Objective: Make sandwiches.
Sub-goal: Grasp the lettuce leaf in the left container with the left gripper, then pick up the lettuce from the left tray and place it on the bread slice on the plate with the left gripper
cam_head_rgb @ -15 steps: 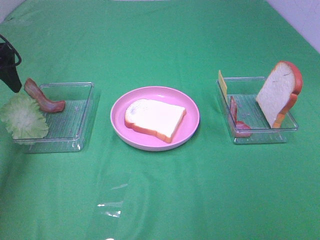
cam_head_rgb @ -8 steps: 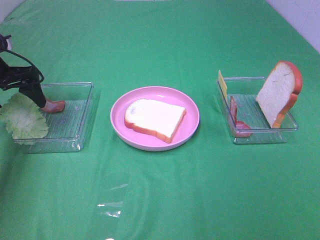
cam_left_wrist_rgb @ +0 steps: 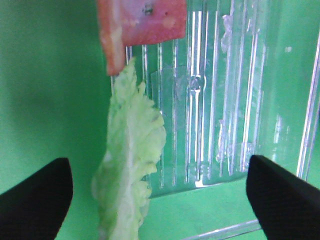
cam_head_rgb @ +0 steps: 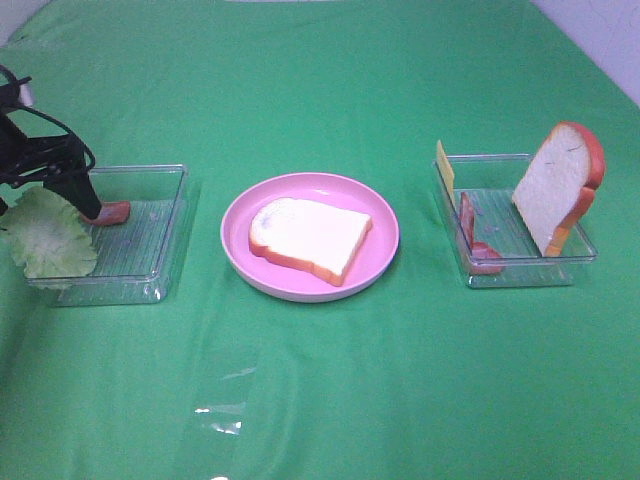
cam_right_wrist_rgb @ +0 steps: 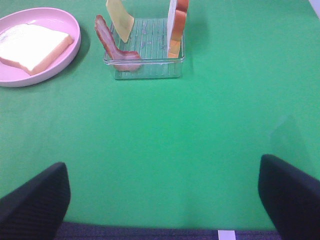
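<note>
Sandwiches point(cam_head_rgb: 300, 235) barely begun: one bread slice point(cam_head_rgb: 320, 242) flat on the pink plate point(cam_head_rgb: 386, 215), mid-counter point(cam_head_rgb: 320, 390). Spread wide with the left end effector point(cam_left_wrist_rgb: 160, 194) over the left tray point(cam_head_rgb: 150, 255), lettuce point(cam_left_wrist_rgb: 131, 165) right beside a bacon strip point(cam_left_wrist_rgb: 142, 20) below; equally wide and empty with the right end effector point(cam_right_wrist_rgb: 162, 200). Could pinch both together, or catch the tray wall and drag it.

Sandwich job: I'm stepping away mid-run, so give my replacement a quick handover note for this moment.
Left gripper: open, low over the left tray, holding nothing. Right gripper: open, above bare cloth.
One bread slice lies on the plate. Lettuce and a bacon strip are at the left tray; cheese, another bacon strip and the second slice stand in the right tray.
Done: base slice. Left: every filling, then the top slice.
</note>
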{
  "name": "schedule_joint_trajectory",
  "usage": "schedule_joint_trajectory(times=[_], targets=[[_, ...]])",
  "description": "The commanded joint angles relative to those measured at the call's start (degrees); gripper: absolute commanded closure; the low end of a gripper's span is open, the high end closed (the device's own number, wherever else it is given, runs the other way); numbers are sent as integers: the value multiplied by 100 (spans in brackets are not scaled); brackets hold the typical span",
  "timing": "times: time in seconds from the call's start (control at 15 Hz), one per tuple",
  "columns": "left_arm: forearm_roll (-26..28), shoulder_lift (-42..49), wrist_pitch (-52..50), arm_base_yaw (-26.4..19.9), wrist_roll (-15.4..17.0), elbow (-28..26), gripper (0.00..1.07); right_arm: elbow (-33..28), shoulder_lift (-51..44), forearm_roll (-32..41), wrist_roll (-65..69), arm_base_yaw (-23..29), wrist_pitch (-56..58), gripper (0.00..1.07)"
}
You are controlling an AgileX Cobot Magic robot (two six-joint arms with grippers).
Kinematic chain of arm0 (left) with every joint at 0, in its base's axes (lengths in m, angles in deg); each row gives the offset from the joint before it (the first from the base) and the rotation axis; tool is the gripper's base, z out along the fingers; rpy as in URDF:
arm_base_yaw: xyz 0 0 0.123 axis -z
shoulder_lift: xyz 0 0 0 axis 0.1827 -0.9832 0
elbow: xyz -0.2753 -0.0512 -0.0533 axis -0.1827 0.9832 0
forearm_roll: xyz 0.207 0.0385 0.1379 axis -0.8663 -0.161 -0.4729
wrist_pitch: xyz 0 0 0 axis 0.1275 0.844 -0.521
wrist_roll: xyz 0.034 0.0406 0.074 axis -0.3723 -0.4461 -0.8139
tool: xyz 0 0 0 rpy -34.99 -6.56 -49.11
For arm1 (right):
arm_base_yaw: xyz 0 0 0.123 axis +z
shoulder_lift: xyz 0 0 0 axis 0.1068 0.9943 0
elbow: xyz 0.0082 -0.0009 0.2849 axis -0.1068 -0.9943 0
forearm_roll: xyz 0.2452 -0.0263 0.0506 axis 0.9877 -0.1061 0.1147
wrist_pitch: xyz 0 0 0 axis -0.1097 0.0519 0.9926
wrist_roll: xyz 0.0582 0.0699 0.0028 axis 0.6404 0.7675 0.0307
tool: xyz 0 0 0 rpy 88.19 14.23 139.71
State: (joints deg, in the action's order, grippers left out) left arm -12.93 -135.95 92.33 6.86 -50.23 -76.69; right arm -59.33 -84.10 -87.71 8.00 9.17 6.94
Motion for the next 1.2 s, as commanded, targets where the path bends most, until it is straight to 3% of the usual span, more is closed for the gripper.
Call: schedule_joint_trajectory(times=[0.07, 0.47, 0.73, 1.2], targets=[[57, -6, 109, 6, 92, 46, 32, -6, -183, 0, -52, -29, -11, 10], [-115, -6, 195, 6, 384, 46, 92, -6, -183, 0, -52, -29, -11, 10], [-275, -6, 195, 6, 447, 46, 106, -6, -183, 0, -52, -29, -11, 10], [0, 46, 435, 29, 619, 40, 107, -6, -183, 0, -52, -29, -11, 10]])
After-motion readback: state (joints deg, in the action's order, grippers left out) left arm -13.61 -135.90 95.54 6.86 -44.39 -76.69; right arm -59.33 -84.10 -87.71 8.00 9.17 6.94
